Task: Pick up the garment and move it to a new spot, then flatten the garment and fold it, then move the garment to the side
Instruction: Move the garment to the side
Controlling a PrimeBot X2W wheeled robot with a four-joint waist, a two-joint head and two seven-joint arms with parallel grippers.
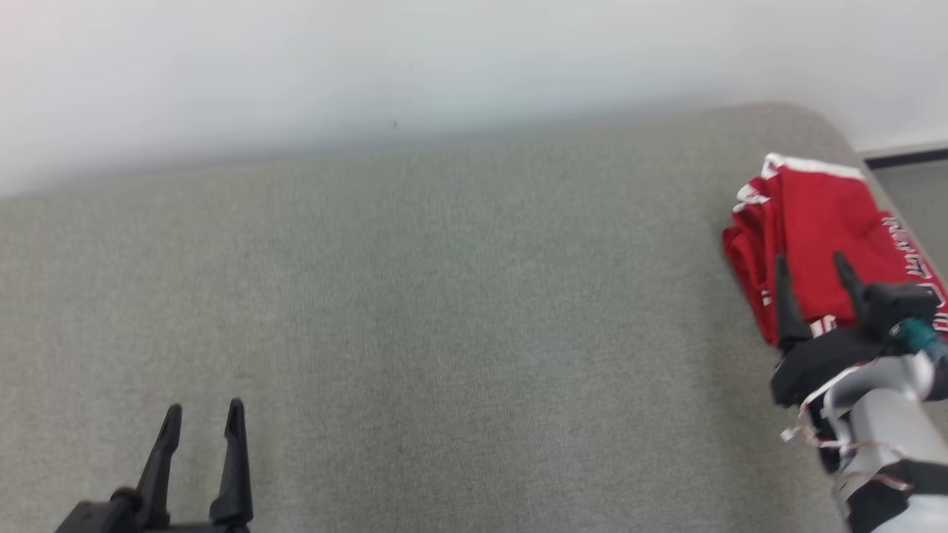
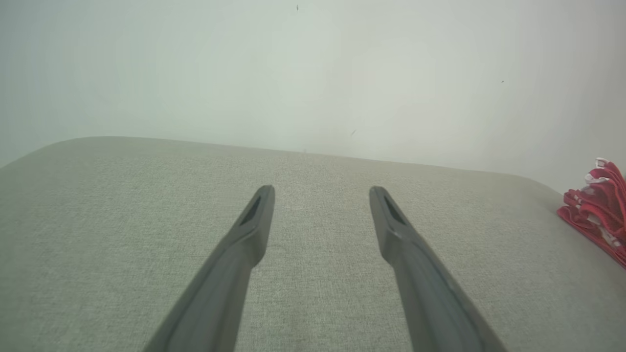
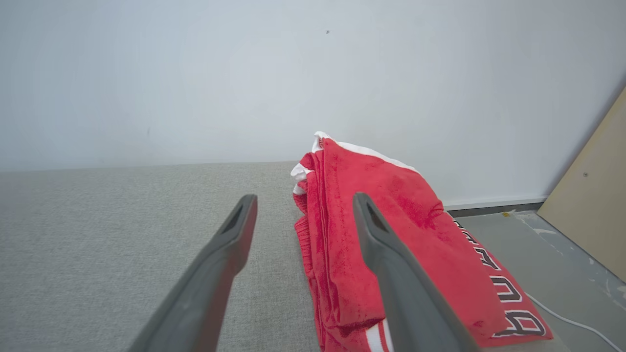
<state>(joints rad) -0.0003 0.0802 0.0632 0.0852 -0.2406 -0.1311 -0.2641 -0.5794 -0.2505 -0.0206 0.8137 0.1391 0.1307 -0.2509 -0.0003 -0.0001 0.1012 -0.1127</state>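
A: Where to find the garment [image 1: 815, 222]?

B: At the right end of the grey cushion [image 1: 444, 311], close to its rounded corner. Folded into a thick red stack, white trim along the far edge, layered folds facing left.

A: And the right gripper [image 1: 809, 259]?

B: Poised at the near end of that stack, jaws spread wide, clamped on nothing. In the right wrist view, one finger across the red cloth, the other over bare cushion. Touching or just above: impossible to tell.

A: And the left gripper [image 1: 205, 406]?

B: Down at the lower left of the head view, well apart from the cloth. Jaws likewise wide, with just grey weave between them.

A: Anything cut off or hard to read?

B: Plenty: dark lettering [image 3: 508, 291] outlined in white along the stack's right side, seen at a slant and partly out of frame, so not legible. Near end of the stack hidden behind the right wrist in the head view. In the left wrist view, a sliver of red at the right border. Beyond the cushion, a strip of floor [image 3: 562, 254] with a thin white cable [image 3: 570, 320], and a tan board [image 3: 594, 195], slanted, cropped by the border. Some blur around the right arm in the head view.
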